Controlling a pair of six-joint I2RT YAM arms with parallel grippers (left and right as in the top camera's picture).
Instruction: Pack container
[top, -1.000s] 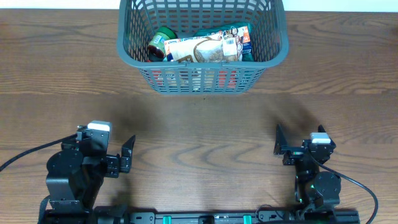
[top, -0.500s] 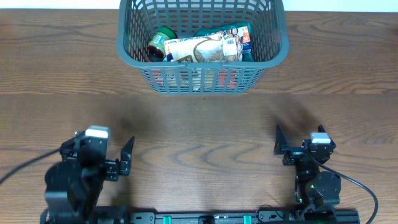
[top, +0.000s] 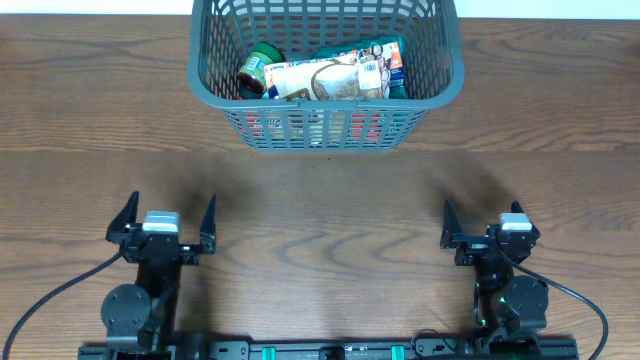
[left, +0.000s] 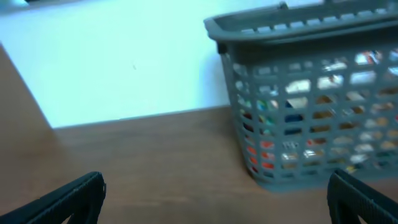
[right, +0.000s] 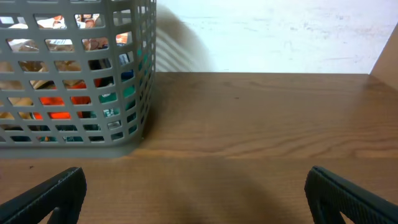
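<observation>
Sitting against the far edge of the bench, about midway between its far corners, is the container. Its far rim is cut off by the top of the overhead view.

- Load: a round green-topped jar leans in the left part. A pale printed packet lies across the middle, and a teal packet sits toward the right. Red wrappers show low down through the front lattice, so there is a layer beneath the top items.
- The goods lie flat or tipped rather than upright, and all of them rest below the rim.
- No loose packets are visible on the bare wood in front of the container or beside it. I judge the packing done, or very nearly.
- Left pincer: at the near edge toward the near-left corner, fingers spread wide and grasping nothing. It is well apart from the container.
- Right pincer: at the near edge toward the near-right corner, also released and empty. Its wrist view looks past the container's right corner.
- Both arms sit folded back and mirrored, fingers pointing toward the far edge. I read this as a parked pose that keeps them clear of the container with nothing in view left to fetch.
</observation>
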